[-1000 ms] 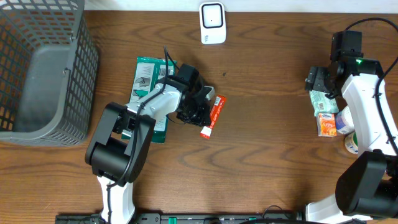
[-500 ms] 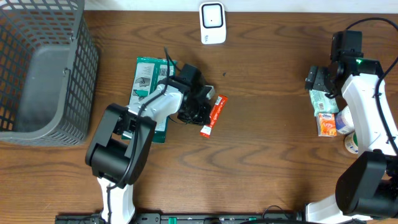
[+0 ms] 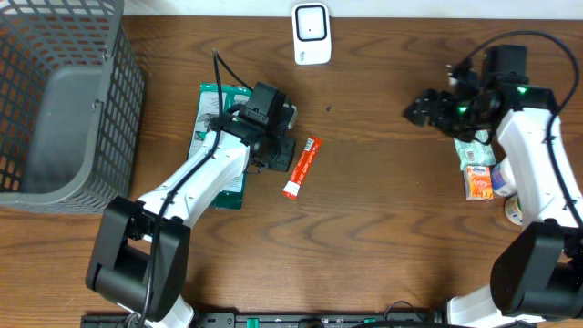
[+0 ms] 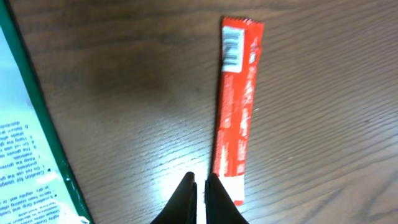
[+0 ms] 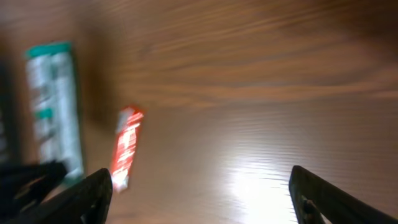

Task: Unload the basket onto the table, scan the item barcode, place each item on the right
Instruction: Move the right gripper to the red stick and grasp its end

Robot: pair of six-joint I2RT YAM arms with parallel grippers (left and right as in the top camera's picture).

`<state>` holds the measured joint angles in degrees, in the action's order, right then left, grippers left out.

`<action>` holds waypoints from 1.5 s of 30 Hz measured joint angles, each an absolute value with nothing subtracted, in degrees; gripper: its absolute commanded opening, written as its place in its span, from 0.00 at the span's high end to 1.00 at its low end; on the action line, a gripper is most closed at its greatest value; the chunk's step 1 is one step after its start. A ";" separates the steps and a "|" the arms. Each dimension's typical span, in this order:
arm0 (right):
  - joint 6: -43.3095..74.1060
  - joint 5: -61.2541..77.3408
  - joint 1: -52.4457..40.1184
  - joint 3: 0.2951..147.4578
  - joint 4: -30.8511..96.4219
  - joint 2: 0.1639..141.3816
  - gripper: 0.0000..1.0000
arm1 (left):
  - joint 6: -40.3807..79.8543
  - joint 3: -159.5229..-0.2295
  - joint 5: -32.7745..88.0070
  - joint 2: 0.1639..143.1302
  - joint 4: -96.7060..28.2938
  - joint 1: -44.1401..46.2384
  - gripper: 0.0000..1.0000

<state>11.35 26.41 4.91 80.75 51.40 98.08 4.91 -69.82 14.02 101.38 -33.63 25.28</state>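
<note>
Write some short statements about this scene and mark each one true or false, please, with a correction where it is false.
1. The left hand is shut with nothing between its fingers. True.
2. The red sachet lies in the grey basket. False: it lies on the table, beside the green package.
3. The right hand is open. True.
4. The right hand grips the white scanner. False: the scanner stands alone at the far edge.
5. A barcode shows at one end of the sachet. True.
</note>
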 measured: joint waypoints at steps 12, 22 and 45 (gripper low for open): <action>26.33 28.25 -18.50 64.47 22.59 98.63 0.66 | 4.91 -69.78 14.79 102.35 -38.89 23.90 0.93; 33.80 20.16 -28.73 62.13 7.49 107.59 0.99 | 4.91 -68.60 21.69 103.37 -35.53 19.86 0.93; 38.17 17.56 -28.56 63.70 6.85 114.65 0.99 | 4.86 -68.55 34.89 114.10 -33.82 19.88 0.61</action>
<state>38.17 17.56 -28.56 63.70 6.85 114.65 4.86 -68.55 34.89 114.10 -33.82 19.88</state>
